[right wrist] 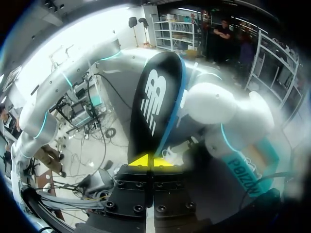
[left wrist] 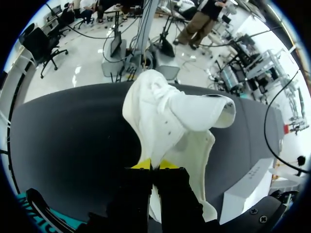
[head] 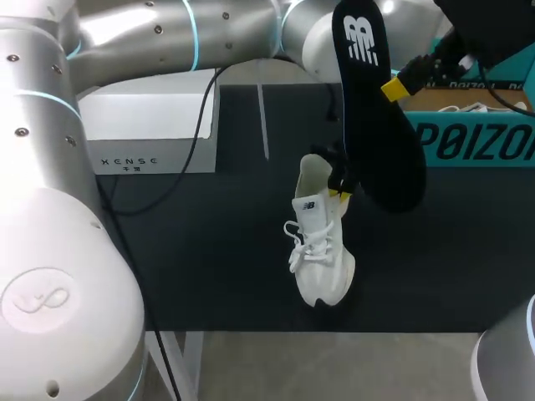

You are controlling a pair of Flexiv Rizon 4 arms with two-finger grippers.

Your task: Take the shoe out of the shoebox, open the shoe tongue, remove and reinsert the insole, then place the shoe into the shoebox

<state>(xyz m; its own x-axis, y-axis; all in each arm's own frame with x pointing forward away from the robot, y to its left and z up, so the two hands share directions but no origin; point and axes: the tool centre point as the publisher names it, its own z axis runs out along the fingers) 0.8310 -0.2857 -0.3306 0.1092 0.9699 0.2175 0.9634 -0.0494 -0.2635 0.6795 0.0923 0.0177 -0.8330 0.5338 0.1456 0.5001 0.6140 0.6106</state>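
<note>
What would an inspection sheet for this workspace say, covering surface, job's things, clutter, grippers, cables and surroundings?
Surface: dark grey matte table top.
Job's things: white lace-up sneaker, held at the side of its collar; black foam insole, out of the shoe and held up in the air; teal cardboard shoebox at the far right, open.
Clutter: white rectangular box at the far left.
Grippers: left gripper shut on the sneaker; right gripper shut on the insole.
Cables: black cable draped over the white box onto the table.
Surroundings: nothing seen reaching over the table.
</note>
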